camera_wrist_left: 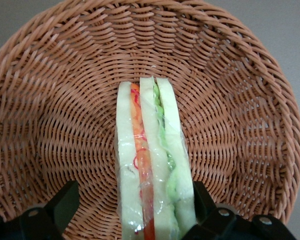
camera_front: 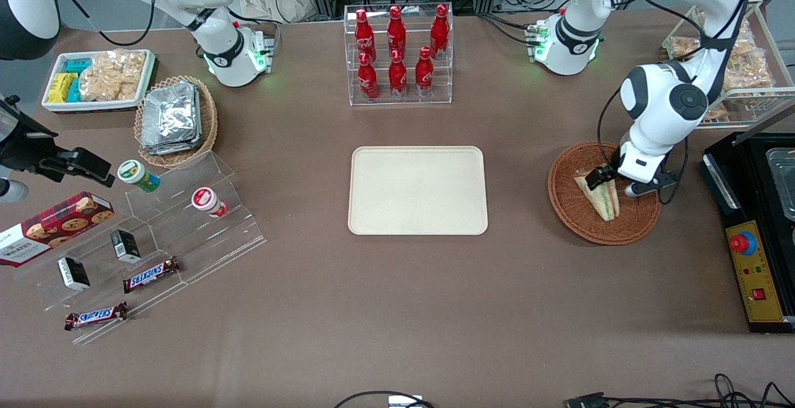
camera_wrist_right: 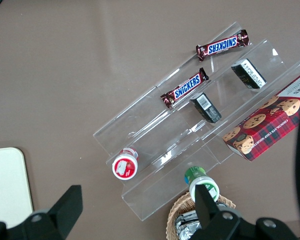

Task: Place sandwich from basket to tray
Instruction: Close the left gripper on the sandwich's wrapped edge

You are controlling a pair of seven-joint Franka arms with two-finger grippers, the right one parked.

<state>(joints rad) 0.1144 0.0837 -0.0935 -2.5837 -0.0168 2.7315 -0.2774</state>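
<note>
Fingers [camera_wrist_left: 65, 202] of gripper [camera_wrist_left: 132, 207] spread, straddling sandwich [camera_wrist_left: 152, 165] inside basket [camera_wrist_left: 50, 100].

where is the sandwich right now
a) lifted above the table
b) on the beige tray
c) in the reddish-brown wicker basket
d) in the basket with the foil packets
c: the sandwich lies on the weave of the reddish-brown wicker basket, and the left gripper is low over it with an open finger on each side.
</note>
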